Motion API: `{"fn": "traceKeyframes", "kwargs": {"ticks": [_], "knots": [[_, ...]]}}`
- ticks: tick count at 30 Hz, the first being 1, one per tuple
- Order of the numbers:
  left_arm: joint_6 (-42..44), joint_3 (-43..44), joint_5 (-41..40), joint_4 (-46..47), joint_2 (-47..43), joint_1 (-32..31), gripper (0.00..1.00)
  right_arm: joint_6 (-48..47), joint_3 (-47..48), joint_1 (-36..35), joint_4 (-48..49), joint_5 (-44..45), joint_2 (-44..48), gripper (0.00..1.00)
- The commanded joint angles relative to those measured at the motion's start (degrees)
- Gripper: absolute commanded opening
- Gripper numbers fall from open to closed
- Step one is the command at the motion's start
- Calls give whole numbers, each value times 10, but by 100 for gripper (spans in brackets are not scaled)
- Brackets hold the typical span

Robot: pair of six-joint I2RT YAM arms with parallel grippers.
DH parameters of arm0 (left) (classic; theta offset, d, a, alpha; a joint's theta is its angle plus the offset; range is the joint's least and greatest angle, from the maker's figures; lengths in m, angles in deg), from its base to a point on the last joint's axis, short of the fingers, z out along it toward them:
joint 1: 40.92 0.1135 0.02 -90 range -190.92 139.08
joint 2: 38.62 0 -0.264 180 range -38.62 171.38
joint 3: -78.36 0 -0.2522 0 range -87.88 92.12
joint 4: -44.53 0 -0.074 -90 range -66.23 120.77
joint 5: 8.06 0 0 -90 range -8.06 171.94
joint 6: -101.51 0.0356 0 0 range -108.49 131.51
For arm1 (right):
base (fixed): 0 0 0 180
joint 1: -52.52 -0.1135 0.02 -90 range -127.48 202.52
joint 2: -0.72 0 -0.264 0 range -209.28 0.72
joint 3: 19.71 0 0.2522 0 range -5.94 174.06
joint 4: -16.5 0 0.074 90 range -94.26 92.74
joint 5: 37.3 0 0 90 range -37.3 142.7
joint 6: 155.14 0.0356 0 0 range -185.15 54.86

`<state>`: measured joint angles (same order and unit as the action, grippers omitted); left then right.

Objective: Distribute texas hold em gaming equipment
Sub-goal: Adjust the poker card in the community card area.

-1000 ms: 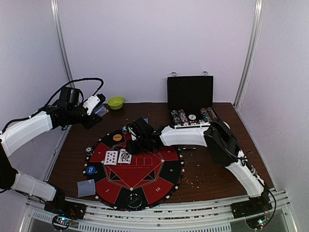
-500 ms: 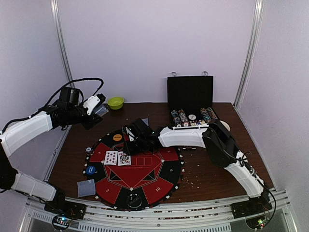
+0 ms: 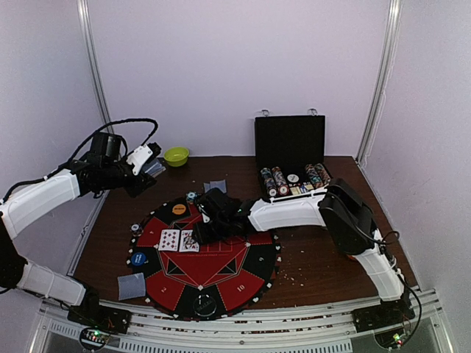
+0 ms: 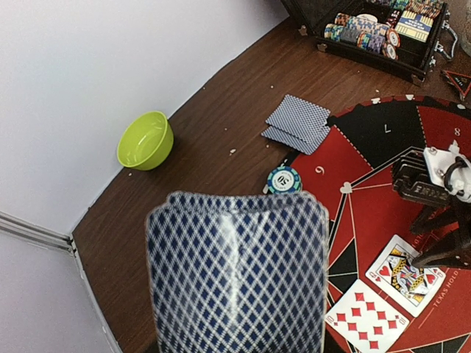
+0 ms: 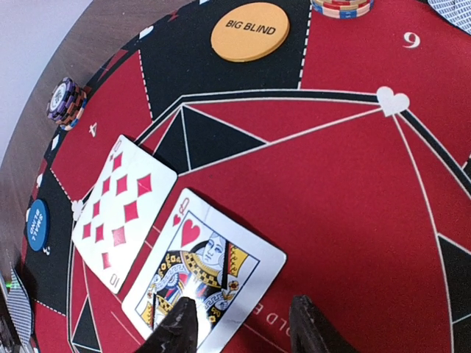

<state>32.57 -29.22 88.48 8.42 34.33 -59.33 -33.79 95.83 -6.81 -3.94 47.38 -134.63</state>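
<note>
dealing the board: the right gripper is hovering part open, empty, over the queen of hearts on the mat, perhaps touching it; the left gripper is clamping the deck. the next card is needing a spot beside her.

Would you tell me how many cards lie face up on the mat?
2: the ten of diamonds and the queen of hearts beside it, by the right pincer.

The blurred deck of cards runs off the lower edge, hiding the fingers of the left gripper. In the right wrist view, a chip stack is cropped at the top.
</note>
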Motion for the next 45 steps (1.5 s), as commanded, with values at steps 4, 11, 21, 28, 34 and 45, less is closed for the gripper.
{"fn": "traceKeyframes", "kwargs": {"ticks": [4,11,21,28,34,45], "knots": [[-1,10,9,29,-11,4,38,36,-35,-17,11,-18,21,41],[0,10,9,29,-12,4,38,50,-21,-23,21,-31,4,41],[1,11,9,30,-13,5,38,58,-41,-25,47,4,26,39],[1,10,13,30,-14,4,38,24,-19,-10,13,38,21,40],[3,10,13,30,-14,4,38,28,0,-13,10,16,-4,40],[4,10,13,30,-14,4,38,30,28,-12,12,3,-26,41]]}}
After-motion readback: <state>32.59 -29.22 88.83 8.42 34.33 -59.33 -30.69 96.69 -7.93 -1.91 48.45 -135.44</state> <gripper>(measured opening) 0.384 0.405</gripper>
